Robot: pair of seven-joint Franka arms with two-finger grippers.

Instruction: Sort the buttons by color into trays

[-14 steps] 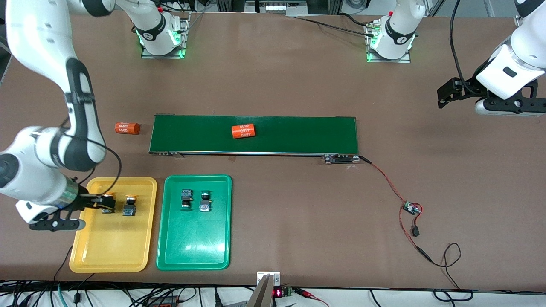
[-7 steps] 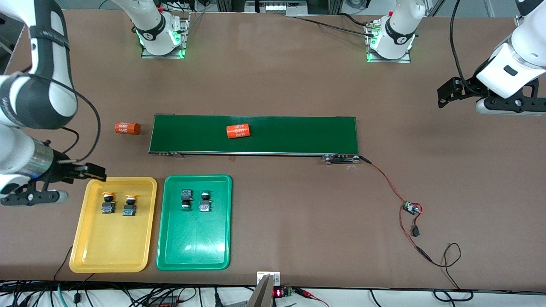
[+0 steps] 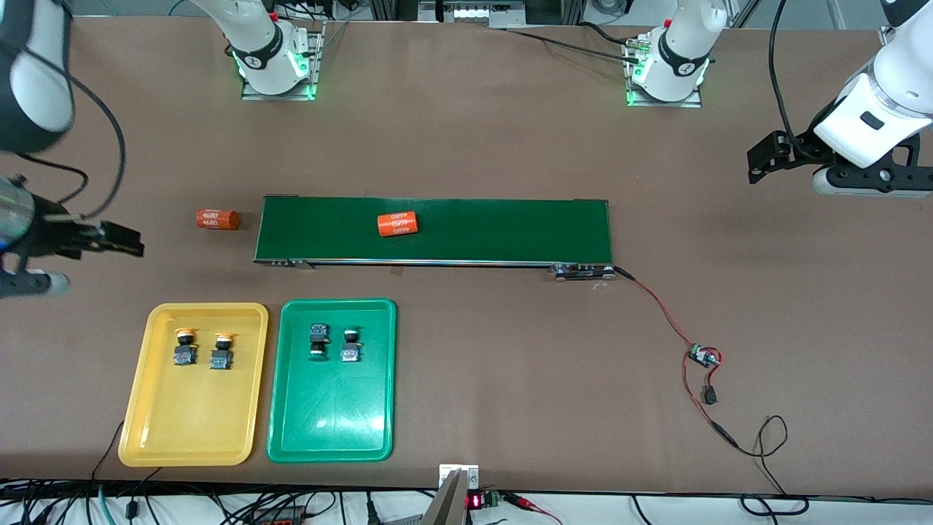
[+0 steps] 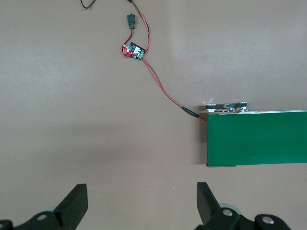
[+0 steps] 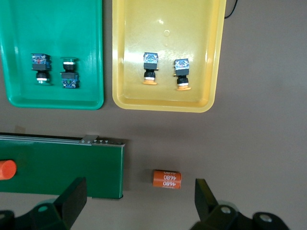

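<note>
A: Over to seven o'clock on the bench (image 3: 510,350). Two yellow buttons (image 3: 184,346) side by side in the yellow tray (image 3: 189,423), up at its twelve o'clock end, caps pointing toward the belt (image 3: 474,230).

B: And at that tray's three o'clock, the green tray (image 3: 332,423), with both green buttons (image 3: 318,340) likewise up at the belt end. Looks sorted by colour, judging from this. Nothing loose to chase.

A: Hence the right end effector (image 3: 122,240) out at nine o'clock, hanging over bare bench, clear of both trays. Fingers spread wide in the right wrist view, carrying nothing.

B: Left end effector (image 3: 762,157) parked around two o'clock, waiting. Also released, fingers apart over bare bench in its own wrist view, gripping nothing. Sensible spot, well apart from the trays, out of the working arm's way.

A: Now the hard-to-see bits. Green caps tiny from the front, barely readable as green; clearer from the right wrist.

B: Most of the right arm cropped at the nine o'clock edge. Same for the left arm at three o'clock.

A: One orange cylinder (image 3: 397,224) lying on the belt, another cylinder (image 3: 218,219) on the bench just off the belt's nine o'clock end. Not buttons, so no business with the trays.

B: Cannot tell from here whether the belt is running. Small board (image 3: 703,357) on red wires at four o'clock, detail too fine to make out.
</note>
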